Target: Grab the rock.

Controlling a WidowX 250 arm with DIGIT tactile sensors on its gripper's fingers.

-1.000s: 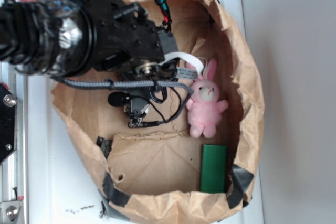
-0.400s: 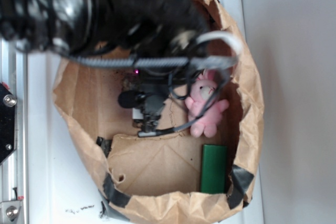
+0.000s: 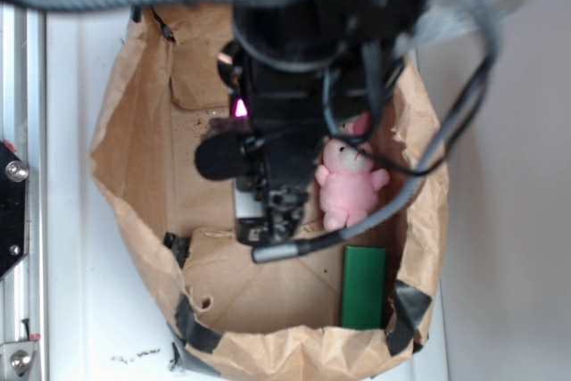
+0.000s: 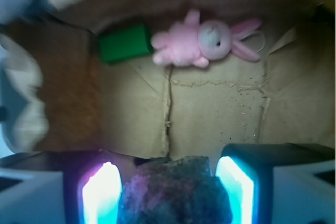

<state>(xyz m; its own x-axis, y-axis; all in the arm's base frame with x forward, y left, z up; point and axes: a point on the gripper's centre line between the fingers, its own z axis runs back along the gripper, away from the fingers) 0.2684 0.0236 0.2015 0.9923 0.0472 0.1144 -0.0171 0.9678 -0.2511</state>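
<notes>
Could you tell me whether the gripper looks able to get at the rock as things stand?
It already has it: in the wrist view the rock is held between the gripper's fingers.

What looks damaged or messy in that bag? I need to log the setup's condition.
The brown paper bag serves as a bin: its rim is torn, crumpled and patched with dark tape. Fine crumbs dot its floor near the pink bunny, possibly shed by the rock between the tool's fingers.
</notes>
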